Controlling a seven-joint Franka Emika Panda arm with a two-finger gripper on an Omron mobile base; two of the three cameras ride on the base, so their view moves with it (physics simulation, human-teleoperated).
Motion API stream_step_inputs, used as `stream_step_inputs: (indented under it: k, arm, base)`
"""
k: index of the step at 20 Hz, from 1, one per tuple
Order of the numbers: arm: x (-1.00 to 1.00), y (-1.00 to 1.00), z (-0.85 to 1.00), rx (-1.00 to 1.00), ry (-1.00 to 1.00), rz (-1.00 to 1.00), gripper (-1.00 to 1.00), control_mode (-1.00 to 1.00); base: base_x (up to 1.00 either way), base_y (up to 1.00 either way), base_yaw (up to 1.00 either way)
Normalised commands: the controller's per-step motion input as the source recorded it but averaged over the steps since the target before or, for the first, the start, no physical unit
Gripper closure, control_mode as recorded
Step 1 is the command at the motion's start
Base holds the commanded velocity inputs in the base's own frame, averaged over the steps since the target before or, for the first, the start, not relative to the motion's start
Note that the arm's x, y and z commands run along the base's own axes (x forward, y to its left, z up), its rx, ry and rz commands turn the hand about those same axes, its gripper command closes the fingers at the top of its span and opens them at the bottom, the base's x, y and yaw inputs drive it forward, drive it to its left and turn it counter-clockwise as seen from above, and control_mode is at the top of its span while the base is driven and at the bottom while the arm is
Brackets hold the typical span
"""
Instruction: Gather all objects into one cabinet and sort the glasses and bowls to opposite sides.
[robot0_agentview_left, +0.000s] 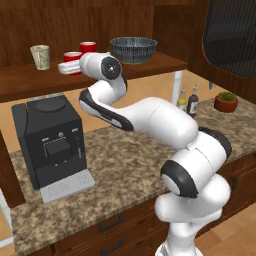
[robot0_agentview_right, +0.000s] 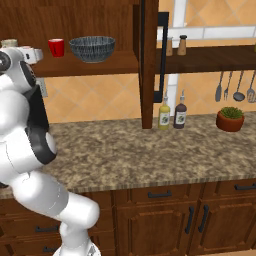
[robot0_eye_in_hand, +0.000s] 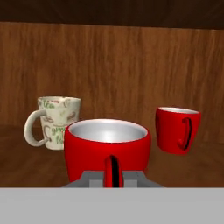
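- Standing on the wall above the counter (robot0_agentview_left: 125, 165), the cabinet (robot0_agentview_left: 75, 30) was open, its dark door (robot0_agentview_left: 232, 37) swung out to the right in the left base view and seen edge-on in the right base view.
- Reaching up from the lower right of the left base view, the white arm (robot0_agentview_left: 150, 120) bent back toward the left part of the cabinet floor.
- A black coffee machine (robot0_agentview_left: 50, 142) sat on the counter under the cabinet's left part.
- The dark grey bowl (robot0_agentview_left: 133, 49) rested at the right end of the cabinet floor, well apart from the mug.
- A potted plant (robot0_agentview_left: 226, 102) and two bottles (robot0_agentview_left: 188, 101) stood on the counter to the right.
- The pale patterned mug (robot0_agentview_left: 40, 56) stood at the left end of the cabinet floor, its handle turned left in the hand view.
- The near red cup (robot0_eye_in_hand: 107, 148) sat between the mug and the bowl, directly in front of the hand camera, its handle facing the camera.
- The far red cup (robot0_eye_in_hand: 177, 129) stood just behind and right of the near one in the hand view, apart from it.
- The gripper (robot0_eye_in_hand: 113, 175) was closed narrowly on the near red cup's handle, its tips visible on either side of the handle.
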Motion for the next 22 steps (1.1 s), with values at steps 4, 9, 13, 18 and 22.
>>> stream_step_inputs:
  k: [4,9,13,18,22]
  arm:
    - [0.33,0.13,-0.08,0.0,0.0,0.0,1.0,-1.0]
    - [0.35,0.04,-0.02,0.0,0.0,0.0,1.0,-1.0]
    - [0.41,0.06,0.0,0.0,0.01,0.0,1.0,-1.0]
    - [0.44,0.2,0.0,0.0,0.03,0.02,-1.0,-1.0]
    - [0.35,0.17,0.0,0.05,0.0,0.14,-1.0,-1.0]
  base:
    - [0.0,0.0,0.0]
    - [0.0,0.0,0.0]
    - [0.0,0.0,0.0]
    - [0.0,0.0,0.0]
    - [0.0,0.0,0.0]
